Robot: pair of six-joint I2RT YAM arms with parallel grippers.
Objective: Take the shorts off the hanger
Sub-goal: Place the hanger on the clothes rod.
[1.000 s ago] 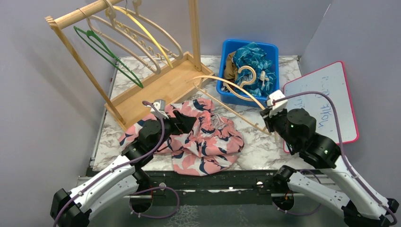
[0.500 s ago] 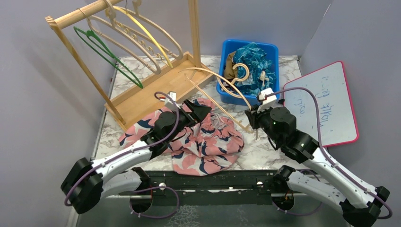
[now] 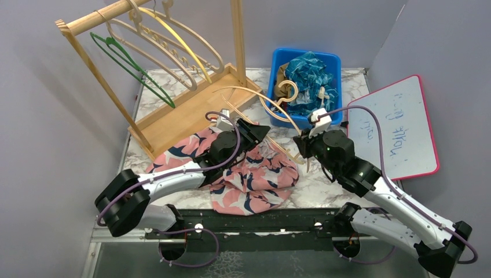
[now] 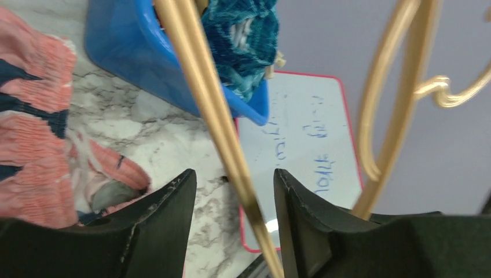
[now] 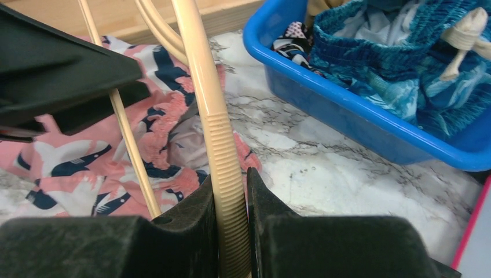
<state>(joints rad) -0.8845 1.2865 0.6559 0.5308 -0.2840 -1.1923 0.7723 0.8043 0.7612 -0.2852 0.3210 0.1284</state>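
The pink shorts (image 3: 249, 176) with navy and white blotches lie crumpled on the marble table in front of the arms. A pale wooden hanger (image 3: 246, 88) is held tilted above them, its hook over the blue bin. My right gripper (image 3: 300, 147) is shut on the hanger's ribbed arm (image 5: 223, 145). My left gripper (image 3: 263, 132) is open, with the hanger's thin bar (image 4: 200, 75) running between its fingers (image 4: 168, 214) without touching either one. In the right wrist view the shorts (image 5: 75, 162) lie under the bar. Whether the bar still passes through the fabric is unclear.
A blue bin (image 3: 277, 61) at the back holds teal patterned shorts (image 3: 310, 75) and other cloth. A wooden rack (image 3: 191, 110) at the back left carries several hangers, one of them green (image 3: 130, 66). A pink-framed whiteboard (image 3: 399, 127) leans at the right.
My left gripper has travelled right and up off the shorts, and its jaws have narrowed around the bar. The right gripper has carried the hanger leftward and tipped it more upright.
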